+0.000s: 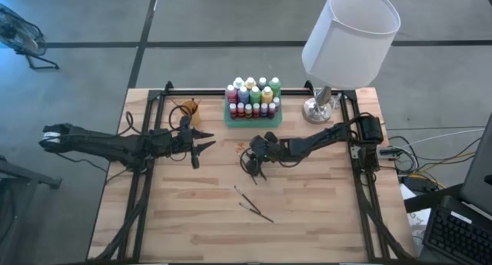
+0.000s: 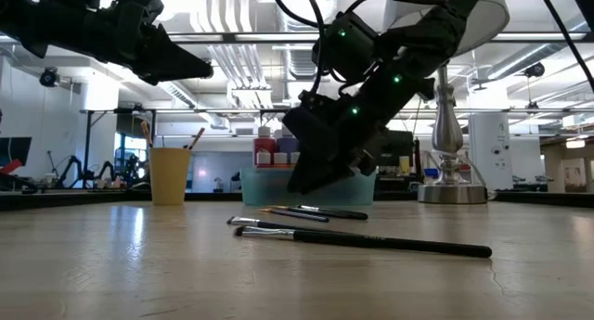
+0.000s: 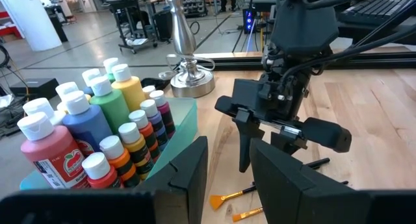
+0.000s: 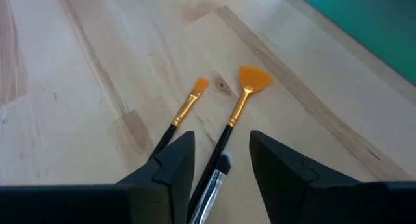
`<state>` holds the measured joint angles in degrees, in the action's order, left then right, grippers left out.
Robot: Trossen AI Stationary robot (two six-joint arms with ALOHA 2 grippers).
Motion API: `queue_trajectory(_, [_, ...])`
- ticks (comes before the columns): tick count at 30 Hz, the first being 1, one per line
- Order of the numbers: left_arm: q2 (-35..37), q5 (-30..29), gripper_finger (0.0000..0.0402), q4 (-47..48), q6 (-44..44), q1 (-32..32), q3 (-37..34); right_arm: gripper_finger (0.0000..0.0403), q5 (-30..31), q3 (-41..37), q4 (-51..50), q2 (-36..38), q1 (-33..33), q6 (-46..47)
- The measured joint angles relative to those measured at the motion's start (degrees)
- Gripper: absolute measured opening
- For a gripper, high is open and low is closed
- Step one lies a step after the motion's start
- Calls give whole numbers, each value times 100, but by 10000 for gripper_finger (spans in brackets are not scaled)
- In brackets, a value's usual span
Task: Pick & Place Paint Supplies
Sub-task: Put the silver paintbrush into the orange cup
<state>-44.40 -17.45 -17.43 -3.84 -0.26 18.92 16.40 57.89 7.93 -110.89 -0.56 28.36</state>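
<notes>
Brush pickup step: right gripper (image 4: 221, 162) open, straddling fan brush (image 4: 235, 115) just beside green tray (image 1: 231, 117). Next: lower, close. Left gripper (image 3: 227, 172) open, idle nr tray.

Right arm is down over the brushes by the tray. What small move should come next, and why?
Probably close the right pincer. Its open fingers already straddle the dark handle of the fan brush lying on the table, so no re-aiming seems needed. The thinner brush lies just beside, so close slowly to avoid catching it too. The left pincer waits near the orange cup.
</notes>
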Motion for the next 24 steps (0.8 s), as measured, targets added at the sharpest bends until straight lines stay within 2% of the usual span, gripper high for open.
queue_trajectory(12, [0,-2,122,1,-1,0,0,123,66,-66,235,-123,-11,37])
queue_trajectory(24, [-2,0,122,60,-1,-1,-31,151,63,-55,275,-365,-24,16])
